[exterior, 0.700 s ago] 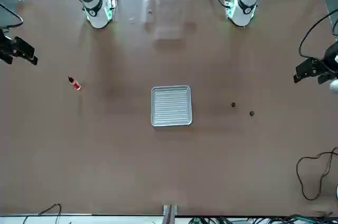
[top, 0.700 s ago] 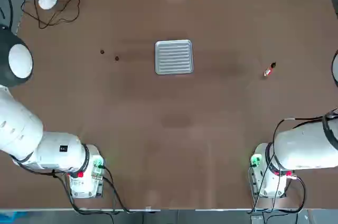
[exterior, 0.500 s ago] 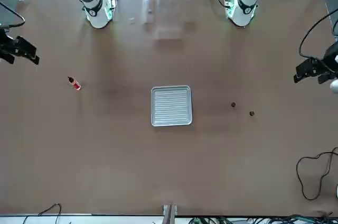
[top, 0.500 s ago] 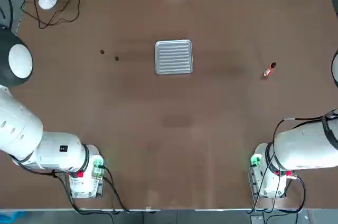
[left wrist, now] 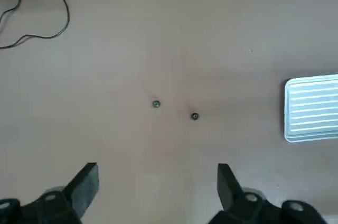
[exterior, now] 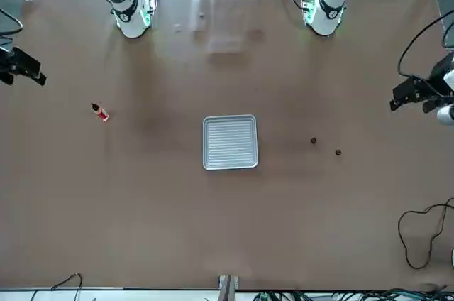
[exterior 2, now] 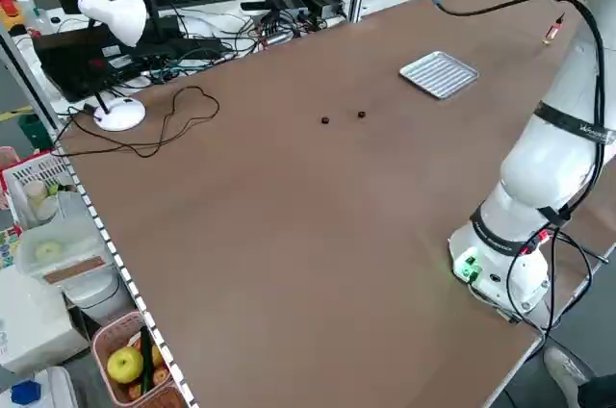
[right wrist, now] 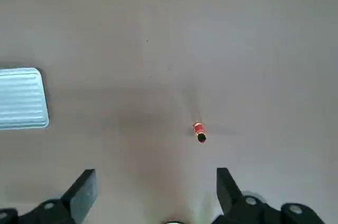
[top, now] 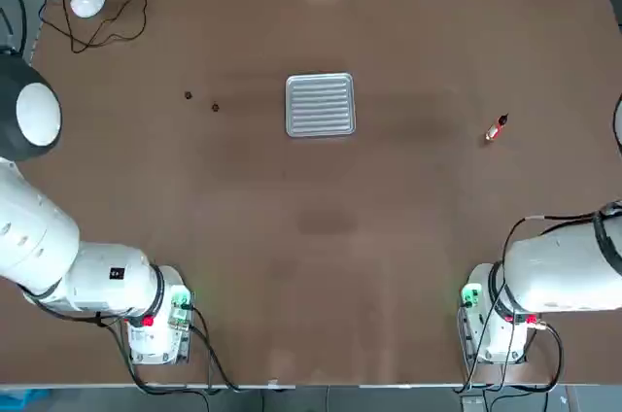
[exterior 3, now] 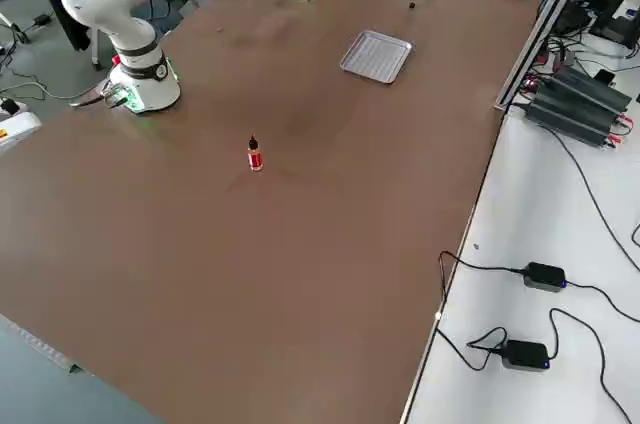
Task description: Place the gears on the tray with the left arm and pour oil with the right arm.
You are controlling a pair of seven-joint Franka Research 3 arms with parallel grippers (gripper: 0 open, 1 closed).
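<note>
While both gears (top: pixel 189 95) (top: pixel 215 107) sit left of the tray (top: pixel 320 104) at upper centre, the oil (top: pixel 497 127) stands far right. Left hand (left wrist: pixel 157 182) and right hand (right wrist: pixel 156 184) hover high, spread wide, grasping nothing.

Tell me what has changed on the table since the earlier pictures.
Nothing taken or released. In the front view the right gripper and left gripper have drifted slightly. Both gears, the tray and the oil bottle lie where they were.

Tray (top: pixel 320 104) between gears (top: pixel 215 107) and oil (top: pixel 496 128)
</note>
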